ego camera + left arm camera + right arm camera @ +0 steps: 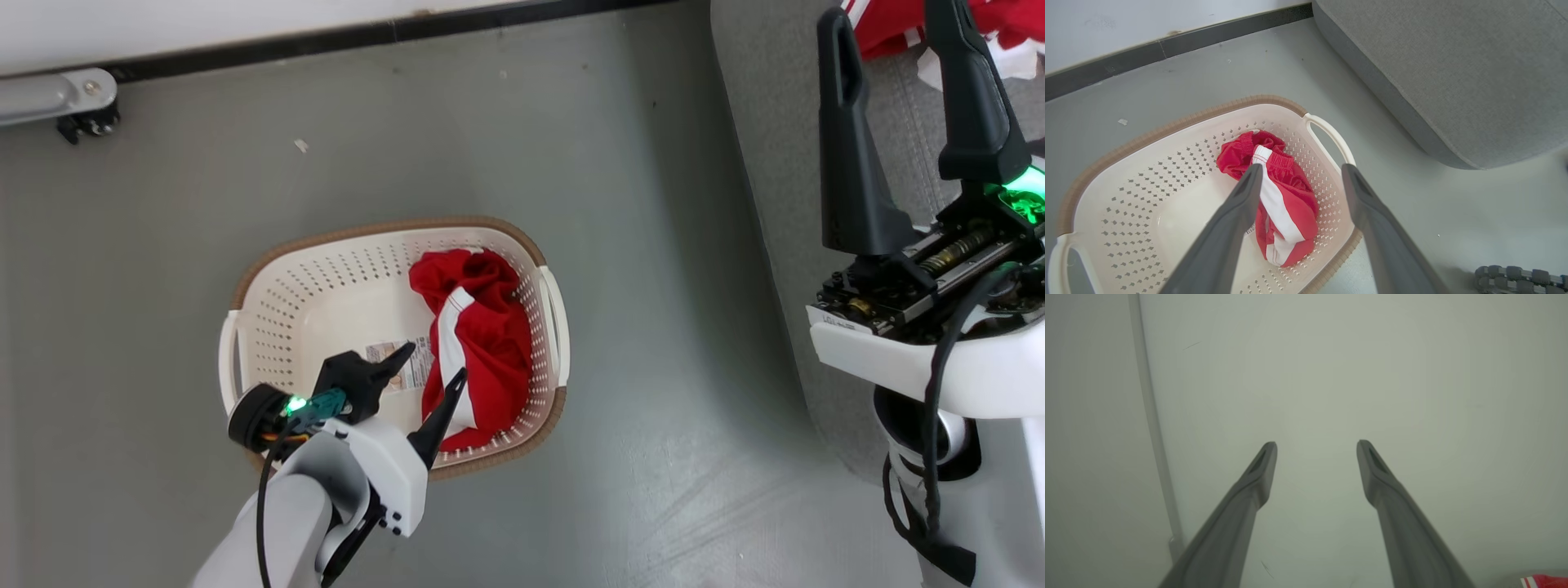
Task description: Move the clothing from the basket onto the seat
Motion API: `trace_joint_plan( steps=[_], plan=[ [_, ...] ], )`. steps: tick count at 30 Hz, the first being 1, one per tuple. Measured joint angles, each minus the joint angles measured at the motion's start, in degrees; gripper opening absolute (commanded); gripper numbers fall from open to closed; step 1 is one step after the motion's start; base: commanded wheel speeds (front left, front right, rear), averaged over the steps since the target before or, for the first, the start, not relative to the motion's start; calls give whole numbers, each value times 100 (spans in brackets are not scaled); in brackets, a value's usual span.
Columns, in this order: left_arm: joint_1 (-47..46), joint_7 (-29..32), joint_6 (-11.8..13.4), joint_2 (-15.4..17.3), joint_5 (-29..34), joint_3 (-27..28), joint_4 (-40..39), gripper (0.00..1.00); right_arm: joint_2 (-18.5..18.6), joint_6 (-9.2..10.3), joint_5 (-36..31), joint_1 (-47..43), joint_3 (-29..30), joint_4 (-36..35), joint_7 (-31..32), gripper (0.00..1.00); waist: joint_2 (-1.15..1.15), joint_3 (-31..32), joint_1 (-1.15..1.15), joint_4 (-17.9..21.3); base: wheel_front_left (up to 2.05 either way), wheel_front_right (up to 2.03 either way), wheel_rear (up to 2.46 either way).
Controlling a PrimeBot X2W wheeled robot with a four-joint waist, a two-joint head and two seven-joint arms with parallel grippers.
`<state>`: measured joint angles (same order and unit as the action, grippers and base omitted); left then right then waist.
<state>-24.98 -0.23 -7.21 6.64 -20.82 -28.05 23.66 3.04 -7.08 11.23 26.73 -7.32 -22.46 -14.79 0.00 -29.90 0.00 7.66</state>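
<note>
You're seeing basket point(269, 318) holding shorts point(490, 343) along its right wall, long axis running far-to-near, waistband point(1274, 157) lying far, left gripper point(434, 362) hanging spread, empty, right gripper point(886, 16) gaping empty over seat point(784, 163)

Found the basket point(302, 294) open from above, its bottom bare toward 9 o'clock; met red shorts point(486, 343) heaped against its 3 o'clock wall. Saw clear floor point(653, 286) all round, bounded by the sofa point(763, 163) at 3 o'clock and the skirting point(326, 41) at 12
</note>
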Motion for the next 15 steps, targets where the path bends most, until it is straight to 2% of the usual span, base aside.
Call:
trace_joint_plan(
  steps=[7,15],
  plan=[
    [-468,-2,-1,-56,149,-153,243,100,9,0,54,202,-103,-110,0,100,0,-391,0,121,0,0,0],
    [-1059,-1,-1,146,631,-426,623,100,14,0,165,439,-142,-176,0,100,0,-816,0,252,0,0,0]
  ],
)
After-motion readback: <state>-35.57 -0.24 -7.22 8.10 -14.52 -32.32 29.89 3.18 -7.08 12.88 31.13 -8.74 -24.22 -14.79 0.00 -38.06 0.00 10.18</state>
